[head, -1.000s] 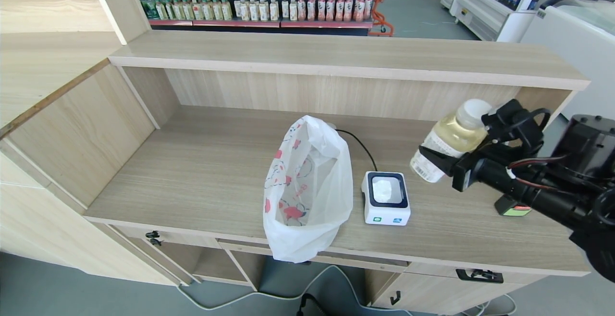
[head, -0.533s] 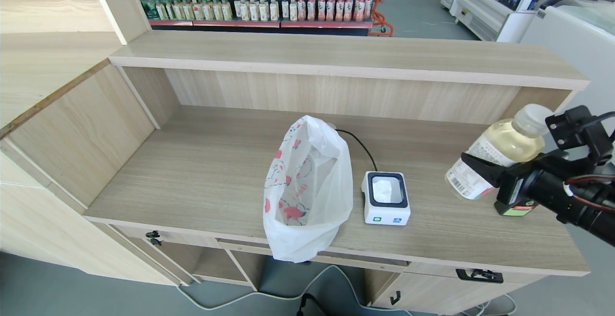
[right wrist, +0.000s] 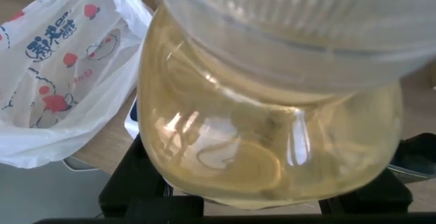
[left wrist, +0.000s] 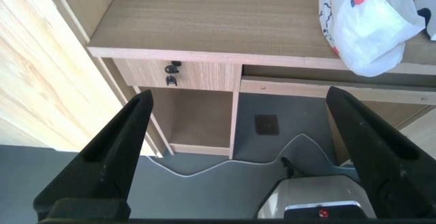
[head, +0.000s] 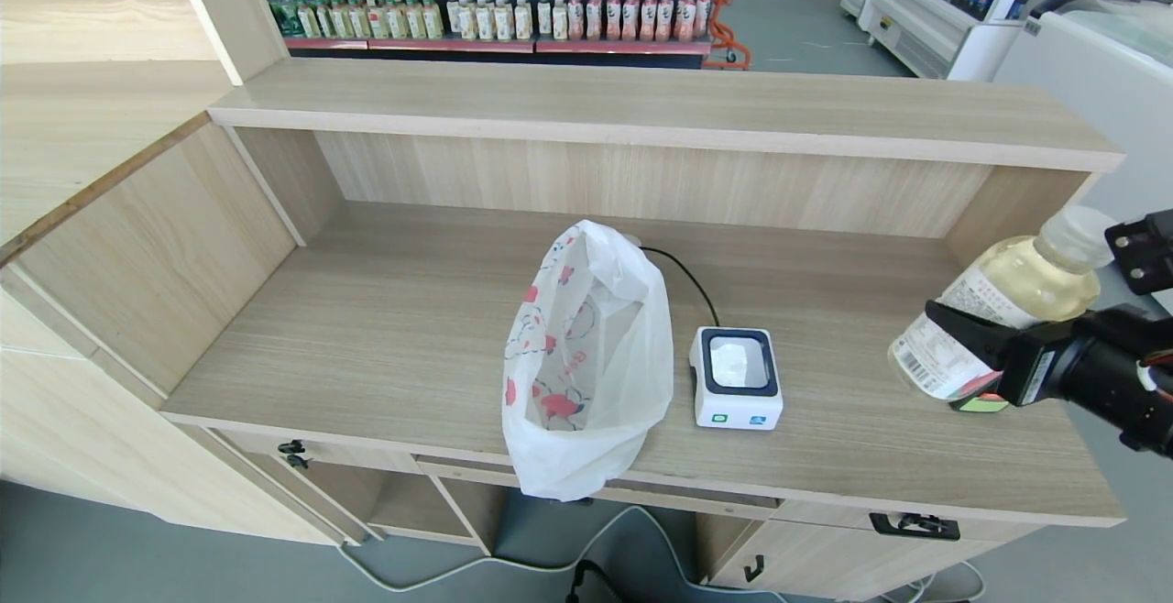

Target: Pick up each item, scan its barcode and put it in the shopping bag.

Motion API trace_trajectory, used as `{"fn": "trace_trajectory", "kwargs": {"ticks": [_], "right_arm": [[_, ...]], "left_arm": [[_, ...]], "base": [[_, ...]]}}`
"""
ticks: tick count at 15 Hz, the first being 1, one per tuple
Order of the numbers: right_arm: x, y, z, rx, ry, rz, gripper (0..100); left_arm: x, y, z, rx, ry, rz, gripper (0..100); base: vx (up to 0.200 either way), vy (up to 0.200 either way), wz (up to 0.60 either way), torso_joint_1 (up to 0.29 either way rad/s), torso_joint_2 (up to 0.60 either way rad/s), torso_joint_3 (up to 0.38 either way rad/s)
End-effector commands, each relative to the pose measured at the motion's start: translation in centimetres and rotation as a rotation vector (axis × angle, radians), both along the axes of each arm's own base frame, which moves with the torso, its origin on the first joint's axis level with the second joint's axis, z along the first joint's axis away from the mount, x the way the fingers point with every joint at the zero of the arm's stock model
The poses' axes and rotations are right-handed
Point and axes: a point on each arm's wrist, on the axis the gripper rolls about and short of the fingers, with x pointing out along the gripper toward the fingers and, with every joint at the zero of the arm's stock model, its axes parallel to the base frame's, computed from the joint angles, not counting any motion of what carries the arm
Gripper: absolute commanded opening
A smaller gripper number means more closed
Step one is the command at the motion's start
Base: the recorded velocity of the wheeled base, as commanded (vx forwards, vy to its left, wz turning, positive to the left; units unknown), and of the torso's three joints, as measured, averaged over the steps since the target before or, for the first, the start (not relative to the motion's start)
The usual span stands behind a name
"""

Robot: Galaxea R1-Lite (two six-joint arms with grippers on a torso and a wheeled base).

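Note:
A bottle of pale yellow drink (head: 999,305) with a white cap and a barcode label hangs tilted above the counter's right end, with my right gripper (head: 994,346) shut on it. Up close in the right wrist view the bottle (right wrist: 272,135) sits between the dark fingers (right wrist: 136,190). The white shopping bag (head: 586,356) with red prints stands open at the counter's front middle, and the bag (right wrist: 61,81) also lies beyond the bottle. The white barcode scanner (head: 736,376) sits right of the bag. My left gripper (left wrist: 238,156) hangs open in front of the counter's front edge, holding nothing.
A small green and black item (head: 981,401) lies on the wooden counter (head: 394,328) under the bottle. A black cable (head: 683,278) runs from the scanner to the back wall. A raised ledge (head: 641,108) borders the back. Drawers with black handles (left wrist: 172,74) sit beneath.
My right gripper has carried the bottle to the right, away from the scanner, toward the counter's right end. The bag and scanner have not moved.

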Motion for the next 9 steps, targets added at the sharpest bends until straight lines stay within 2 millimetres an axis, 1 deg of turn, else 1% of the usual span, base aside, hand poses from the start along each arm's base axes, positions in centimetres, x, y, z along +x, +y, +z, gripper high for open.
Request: {"fn": "trace_trajectory", "kwargs": {"ticks": [1, 4, 6, 9], "right_arm": [[-0.4, 0.1, -0.3, -0.002, 0.006, 0.009, 0], [-0.4, 0.3, -0.2, -0.003, 0.001, -0.004, 0], [-0.2, 0.6, 0.2, -0.002, -0.011, 0.005, 0], [0.1, 2.0, 1.0, 0.002, -0.037, 0.029, 0]], "left_arm": [[0.0, 0.0, 0.0, 0.003, -0.001, 0.0, 100], [0.0, 0.0, 0.0, 0.001, -0.001, 0.0, 100], [0.0, 0.0, 0.0, 0.004, -0.001, 0.0, 100], [0.0, 0.0, 0.0, 0.004, -0.001, 0.0, 100]], "base": [[0.0, 0.0, 0.0, 0.0, 0.0, 0.0], [0.0, 0.0, 0.0, 0.0, 0.0, 0.0], [0.0, 0.2, 0.0, -0.005, 0.0, 0.005], [0.0, 0.2, 0.0, 0.009, 0.0, 0.001]]}}
